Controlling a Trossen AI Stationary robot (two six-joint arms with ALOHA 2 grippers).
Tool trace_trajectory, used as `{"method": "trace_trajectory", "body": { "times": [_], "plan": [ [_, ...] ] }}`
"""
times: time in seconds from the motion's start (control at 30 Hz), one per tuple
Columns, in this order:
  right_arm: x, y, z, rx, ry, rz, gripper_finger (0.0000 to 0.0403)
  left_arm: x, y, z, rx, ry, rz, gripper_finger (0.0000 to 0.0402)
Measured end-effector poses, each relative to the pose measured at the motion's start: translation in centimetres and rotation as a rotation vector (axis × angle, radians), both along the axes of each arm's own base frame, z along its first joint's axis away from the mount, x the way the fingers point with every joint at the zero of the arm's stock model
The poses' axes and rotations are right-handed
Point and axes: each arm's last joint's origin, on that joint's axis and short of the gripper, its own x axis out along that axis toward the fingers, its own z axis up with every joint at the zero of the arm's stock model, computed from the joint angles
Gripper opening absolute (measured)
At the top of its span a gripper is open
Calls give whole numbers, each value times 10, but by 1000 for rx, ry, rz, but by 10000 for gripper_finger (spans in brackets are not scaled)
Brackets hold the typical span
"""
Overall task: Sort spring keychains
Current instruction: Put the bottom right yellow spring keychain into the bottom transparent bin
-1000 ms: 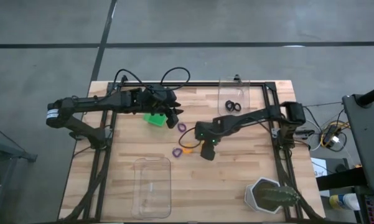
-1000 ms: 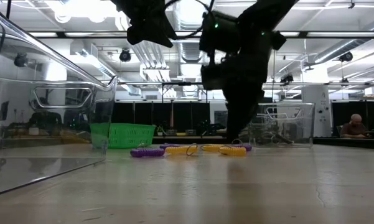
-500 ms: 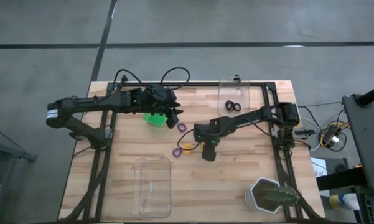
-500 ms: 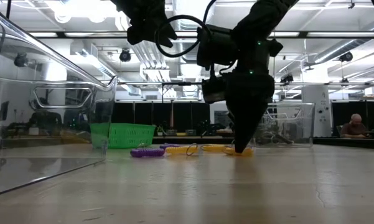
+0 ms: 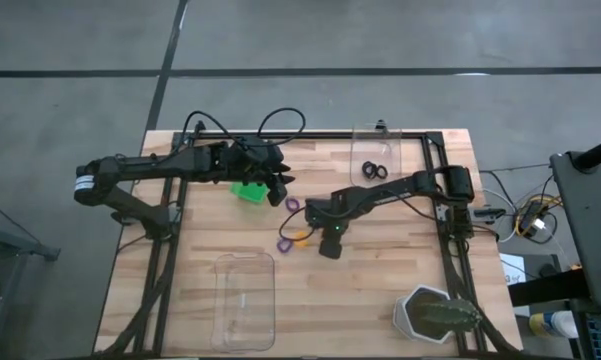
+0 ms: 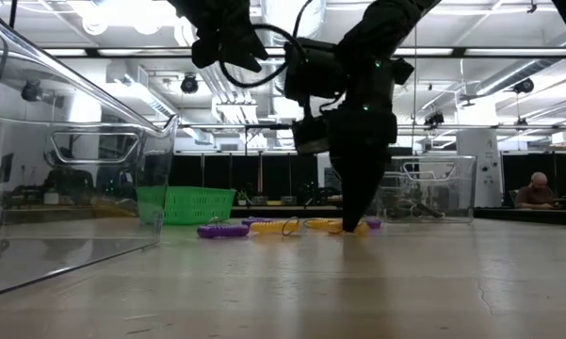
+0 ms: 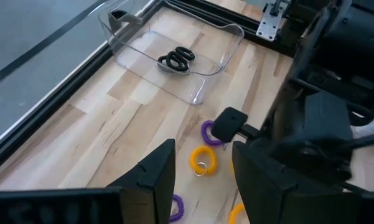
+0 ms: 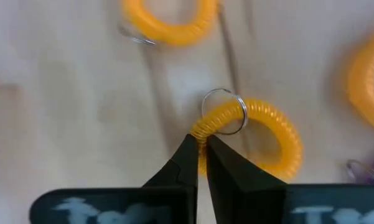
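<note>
1. Orange coils are where the work is: the right hand (image 8: 199,155) is down at the middle of the wooden bench (image 5: 380,280), its two dark fingertips nearly closed on the coil of one orange spring keychain (image 8: 261,134), right beside that keychain's metal ring.
2. That keychain lies flat on the bench; a second orange keychain (image 8: 168,15) and part of a third (image 8: 367,81) lie near it, apart from the fingers.
3. From above, the right hand (image 5: 328,240) sits over the loose cluster, with a purple keychain (image 5: 283,244) just beside it and another purple keychain (image 5: 293,205) a little farther back.
4. Two black keychains (image 5: 374,171) lie inside the clear tray (image 5: 405,150) at the far edge of the bench.
5. A second clear tray (image 5: 245,300) stands near the front edge, well apart from the cluster.
6. The left hand (image 5: 276,181) hangs over the far left part of the bench, next to the green bin (image 5: 246,191); its fingers (image 7: 155,174) are spread apart with nothing between them.
7. A potted cactus (image 5: 435,314) stands at the front right corner.
</note>
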Motion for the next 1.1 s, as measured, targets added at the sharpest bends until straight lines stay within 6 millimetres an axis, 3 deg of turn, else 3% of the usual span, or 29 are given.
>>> {"method": "trace_trajectory", "body": {
  "times": [0.27, 0.77, 1.1],
  "plan": [
    [10, 0, 32, 12, -86, -11, 10, 0, 0, 0, 0, 1, 0, 151],
    [18, -3, 115, 92, -306, 75, 8, -3, 0, -4, 116, 89, -89, 151],
    [1, -18, 163, 118, -433, 121, 8, -18, -5, 8, 211, 94, -216, 151]
  ]
}}
